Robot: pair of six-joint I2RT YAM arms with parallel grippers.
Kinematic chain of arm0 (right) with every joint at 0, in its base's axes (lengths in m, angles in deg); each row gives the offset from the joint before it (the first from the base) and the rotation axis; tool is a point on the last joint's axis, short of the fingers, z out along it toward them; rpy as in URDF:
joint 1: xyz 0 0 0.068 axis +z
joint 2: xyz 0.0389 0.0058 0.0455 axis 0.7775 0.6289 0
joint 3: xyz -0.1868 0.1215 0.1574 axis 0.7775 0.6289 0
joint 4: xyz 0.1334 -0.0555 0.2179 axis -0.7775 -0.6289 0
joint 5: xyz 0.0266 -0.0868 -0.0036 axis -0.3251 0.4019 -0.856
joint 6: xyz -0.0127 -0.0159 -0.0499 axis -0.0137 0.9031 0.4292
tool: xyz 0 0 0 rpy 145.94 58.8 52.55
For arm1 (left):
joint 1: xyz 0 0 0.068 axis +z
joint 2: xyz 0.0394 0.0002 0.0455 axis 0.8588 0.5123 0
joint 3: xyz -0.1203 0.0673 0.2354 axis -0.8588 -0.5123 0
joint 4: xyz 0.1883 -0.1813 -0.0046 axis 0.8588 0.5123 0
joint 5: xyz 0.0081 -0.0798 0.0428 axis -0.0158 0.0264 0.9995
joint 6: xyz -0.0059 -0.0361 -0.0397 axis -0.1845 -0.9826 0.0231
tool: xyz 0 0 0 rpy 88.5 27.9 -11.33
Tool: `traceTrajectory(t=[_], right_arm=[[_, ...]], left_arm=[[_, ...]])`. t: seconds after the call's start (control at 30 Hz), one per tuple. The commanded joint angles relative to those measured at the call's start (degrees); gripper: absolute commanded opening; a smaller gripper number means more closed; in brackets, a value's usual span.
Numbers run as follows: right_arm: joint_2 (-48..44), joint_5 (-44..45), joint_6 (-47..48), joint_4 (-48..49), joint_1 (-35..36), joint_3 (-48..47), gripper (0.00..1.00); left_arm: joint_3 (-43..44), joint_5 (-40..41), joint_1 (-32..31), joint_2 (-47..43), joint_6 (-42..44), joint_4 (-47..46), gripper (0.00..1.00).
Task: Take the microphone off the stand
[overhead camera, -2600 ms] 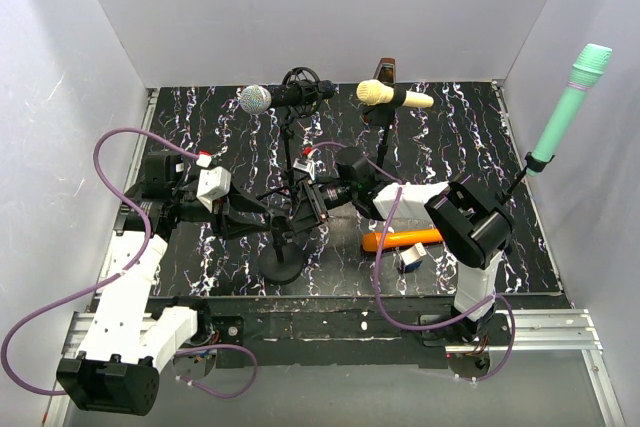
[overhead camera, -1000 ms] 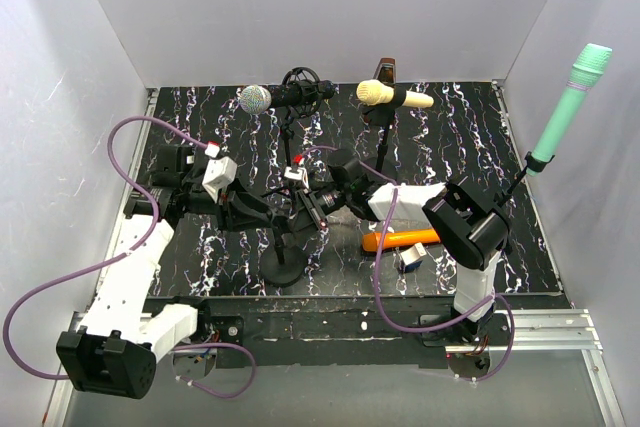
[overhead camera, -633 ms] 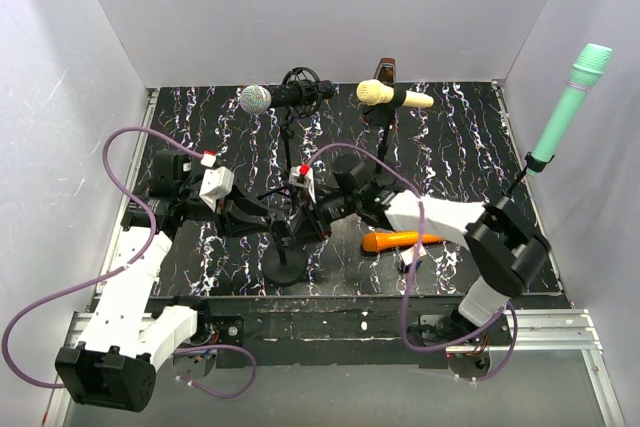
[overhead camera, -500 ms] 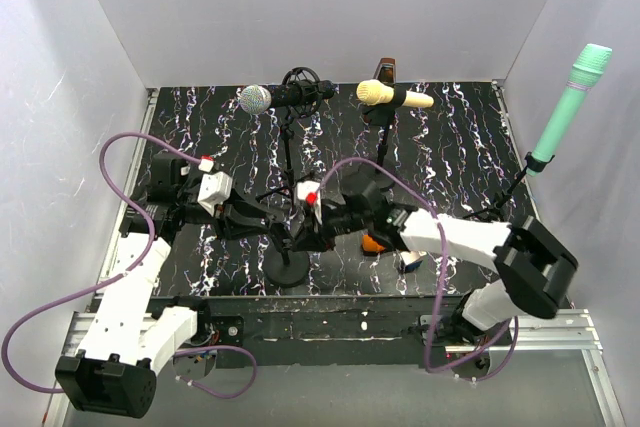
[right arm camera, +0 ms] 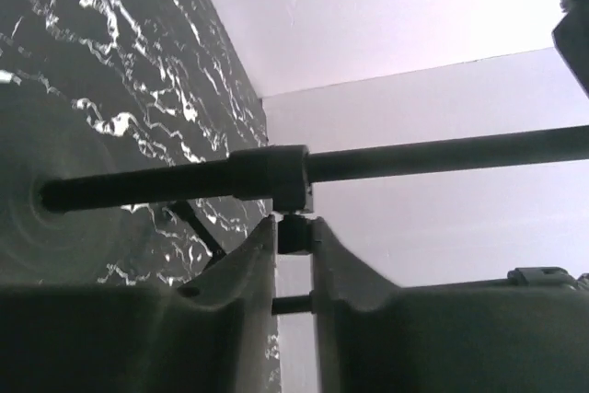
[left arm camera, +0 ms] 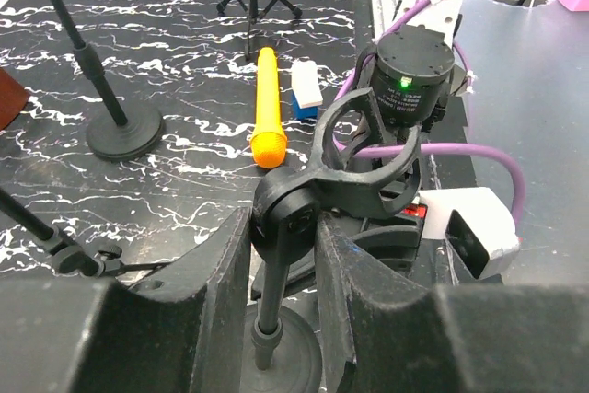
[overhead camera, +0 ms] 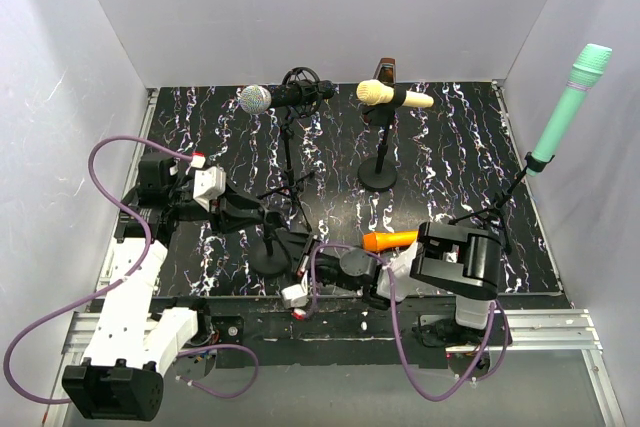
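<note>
A short black stand (overhead camera: 270, 259) with a round base stands near the table's front edge. Its clip (left arm camera: 368, 149) is empty. My left gripper (overhead camera: 262, 223) is shut on the stand's clip joint (left arm camera: 285, 218). My right gripper (overhead camera: 288, 265) lies low by the stand's base and has its fingers round a small black knob (right arm camera: 294, 232) under the stand's pole (right arm camera: 276, 177). An orange microphone (overhead camera: 390, 239) lies flat on the table right of the stand; it also shows in the left wrist view (left arm camera: 267, 103).
Three other stands hold microphones: a silver-headed one (overhead camera: 258, 99) at the back, a cream one (overhead camera: 392, 96) beside it, a green one (overhead camera: 568, 107) at the right wall. A blue and white box (left arm camera: 306, 89) lies by the orange microphone. Purple cables loop round both arms.
My right arm has swung round towards the near edge, and its gripper has turned but still sits by the stand's base. My left gripper has stayed on the stand.
</note>
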Motion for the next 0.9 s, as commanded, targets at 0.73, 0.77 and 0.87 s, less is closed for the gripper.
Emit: traceTrajectory(t=[0.73, 0.77, 0.87], right_arm=[[-16.19, -50.58, -85.07, -85.67, -23.9, -28.72, 0.64], [-14.7, -51.29, -85.69, -85.76, -24.07, -29.51, 0.64], [-10.39, -54.27, -89.54, -84.88, -24.42, -31.45, 0.63]], left_arm=[[0.0, -0.44, -0.07, -0.86, -2.9, 1.12, 0.0], [0.0, -0.44, 0.02, -0.86, -3.07, 1.12, 0.0], [-0.17, -0.44, 0.11, -0.69, -3.25, 1.12, 0.0]])
